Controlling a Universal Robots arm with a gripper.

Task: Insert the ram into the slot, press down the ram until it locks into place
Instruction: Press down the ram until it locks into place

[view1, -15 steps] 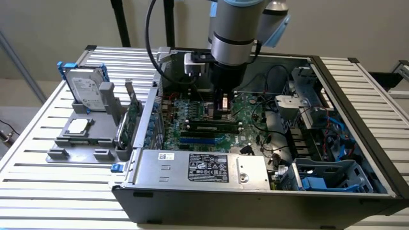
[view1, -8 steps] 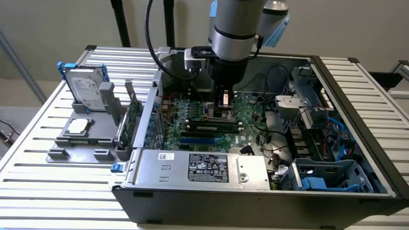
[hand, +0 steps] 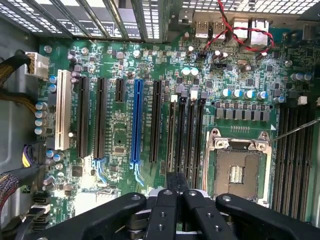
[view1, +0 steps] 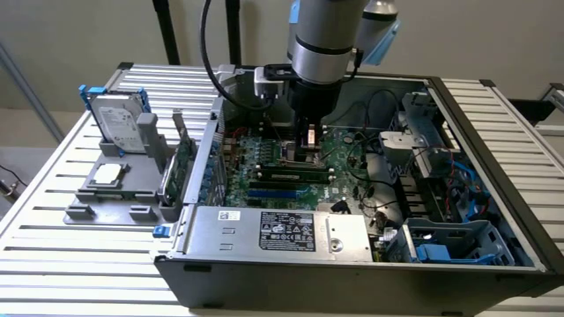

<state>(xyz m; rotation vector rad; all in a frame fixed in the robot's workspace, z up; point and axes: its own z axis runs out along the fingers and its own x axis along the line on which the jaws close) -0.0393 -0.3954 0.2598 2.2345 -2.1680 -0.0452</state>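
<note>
Inside open computer case, ram lies lengthwise along slot.

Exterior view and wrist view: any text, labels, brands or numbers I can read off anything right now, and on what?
None reads legibly.
Power supply: a black label and a small white sticker, print too small to read.
Hard drive: white label, blurred.
Motherboard: white markings, too small to read.
Gripper, over the memory slots: no markings.
</note>
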